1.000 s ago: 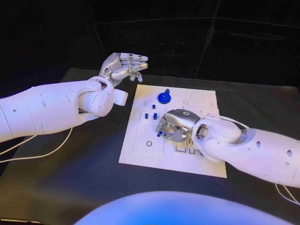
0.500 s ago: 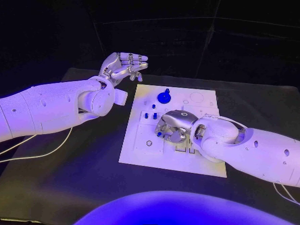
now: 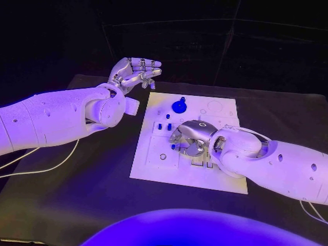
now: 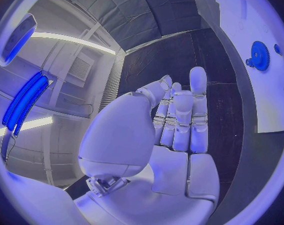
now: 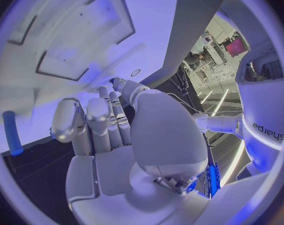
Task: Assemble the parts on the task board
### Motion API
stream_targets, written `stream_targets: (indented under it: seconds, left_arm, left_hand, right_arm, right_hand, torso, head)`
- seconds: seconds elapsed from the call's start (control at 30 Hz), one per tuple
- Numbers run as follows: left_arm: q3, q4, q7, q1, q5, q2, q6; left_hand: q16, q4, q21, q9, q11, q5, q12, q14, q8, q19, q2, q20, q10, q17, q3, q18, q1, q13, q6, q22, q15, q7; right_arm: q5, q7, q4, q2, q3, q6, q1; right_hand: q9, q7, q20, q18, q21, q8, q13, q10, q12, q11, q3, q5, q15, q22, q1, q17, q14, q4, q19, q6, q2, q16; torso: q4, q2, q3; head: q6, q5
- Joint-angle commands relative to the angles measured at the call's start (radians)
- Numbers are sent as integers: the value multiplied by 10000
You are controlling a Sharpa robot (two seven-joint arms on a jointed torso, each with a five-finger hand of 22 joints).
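Over the task board (image 3: 157, 166) I am working my right hand (image 3: 190, 137), fingers curled down around a small blue part (image 3: 175, 146), seemingly to seat it, while my left hand (image 3: 134, 72) is hanging beyond the board's far corner, loosely curled and holding nothing.

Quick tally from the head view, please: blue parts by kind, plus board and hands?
Blue gear: 1
Small blue pegs clear of the hands: 3
Blue piece by the right hand's fingers: 1
Task board: 1
Hands, left hand and right hand: 2
Total: 8
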Motion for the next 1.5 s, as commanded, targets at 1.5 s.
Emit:
stream_targets:
  seconds: [1.5]
  left_arm:
    - [3,6,73,11,20,-34,132]
  left_hand:
    - [-46,-31,-24,-5,-8,-12,102,-73,62,-9,25,-24,-33,2,-19,60,29,-3,-42,10,14,-30]
  right_arm:
    - [348,-815,476,-2185,114,845,1258]
  right_hand:
    - [58,-367,-178,325,-1070,62,75,-613,1136,-296,-2746,44,-186,-1125,19,-1364,-119,54,-468,-446,299,-941]
  torso:
    - [-12,4,-6]
  head:
    - [440,-589]
